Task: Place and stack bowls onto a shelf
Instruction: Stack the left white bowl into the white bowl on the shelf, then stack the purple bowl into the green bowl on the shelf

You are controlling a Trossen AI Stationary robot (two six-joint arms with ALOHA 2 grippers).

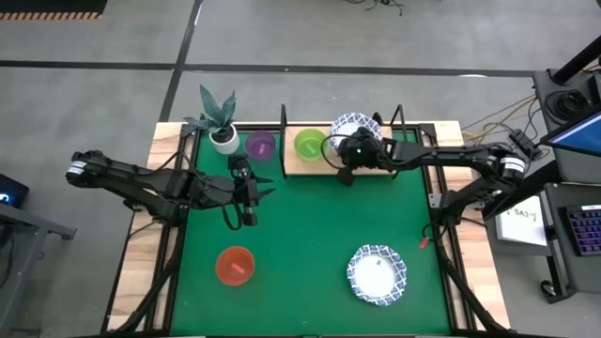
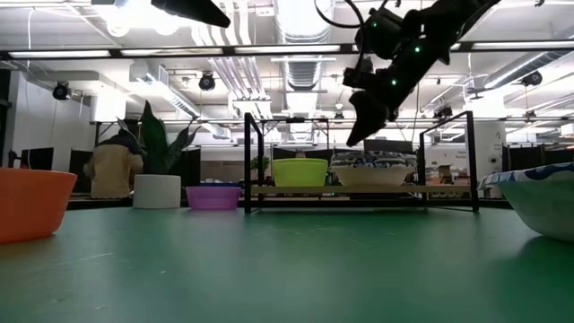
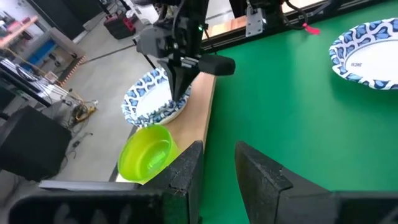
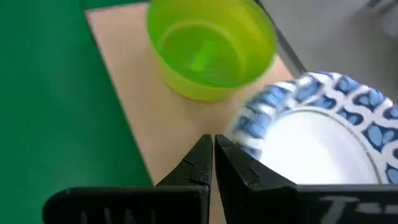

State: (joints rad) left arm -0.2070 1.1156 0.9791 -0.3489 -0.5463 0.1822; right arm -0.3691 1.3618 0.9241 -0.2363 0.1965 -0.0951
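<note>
The shelf (image 1: 302, 167) is a light wooden board with black uprights at the mat's far edge. On it stand a green bowl (image 1: 310, 144) and a white bowl with a blue patterned rim (image 1: 349, 124). My right gripper (image 2: 354, 136) is shut and hangs just above that bowl's near rim (image 4: 249, 134), apart from it in the low view. My left gripper (image 1: 255, 197) is open and empty over the mat's left part. A purple bowl (image 1: 260, 145) sits on the mat left of the shelf. A red bowl (image 1: 235, 265) and a second blue-rimmed bowl (image 1: 377, 274) sit near the front.
A small white pot with a green plant (image 1: 222, 127) stands at the mat's far left corner, next to the purple bowl. The green mat (image 1: 319, 225) is bare between the two arms. Cables and a keyboard lie beyond the table's right side.
</note>
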